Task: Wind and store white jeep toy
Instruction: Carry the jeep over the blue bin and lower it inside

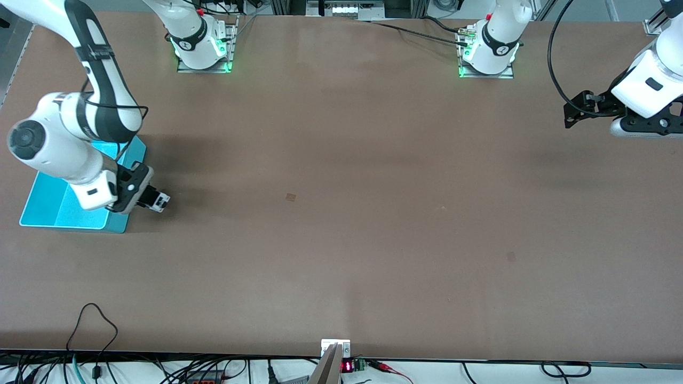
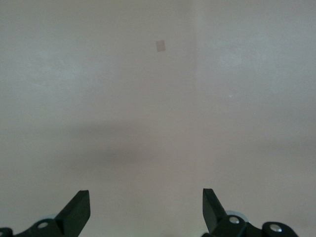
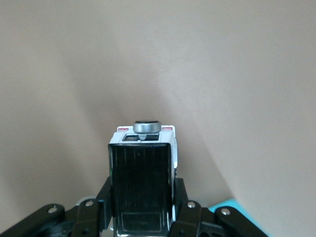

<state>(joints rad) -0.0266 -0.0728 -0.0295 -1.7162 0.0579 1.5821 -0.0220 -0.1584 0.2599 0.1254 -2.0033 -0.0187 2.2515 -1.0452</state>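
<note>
My right gripper [image 1: 151,198] is shut on the white jeep toy [image 1: 159,201] and holds it just beside the turquoise bin [image 1: 53,205], at the bin's edge toward the table's middle. In the right wrist view the jeep [image 3: 143,185] sits between the fingers, black roof panel up, a grey spare wheel at its end, and a corner of the bin [image 3: 232,205] shows. My left gripper [image 1: 573,112] is open and empty, held in the air at the left arm's end of the table. In the left wrist view its gripper [image 2: 146,210] shows only bare table.
The brown table [image 1: 341,213] has a small square mark [image 1: 291,197] near its middle. Both arm bases stand along the top edge. Cables and a small mount [image 1: 335,352] sit at the edge nearest the front camera.
</note>
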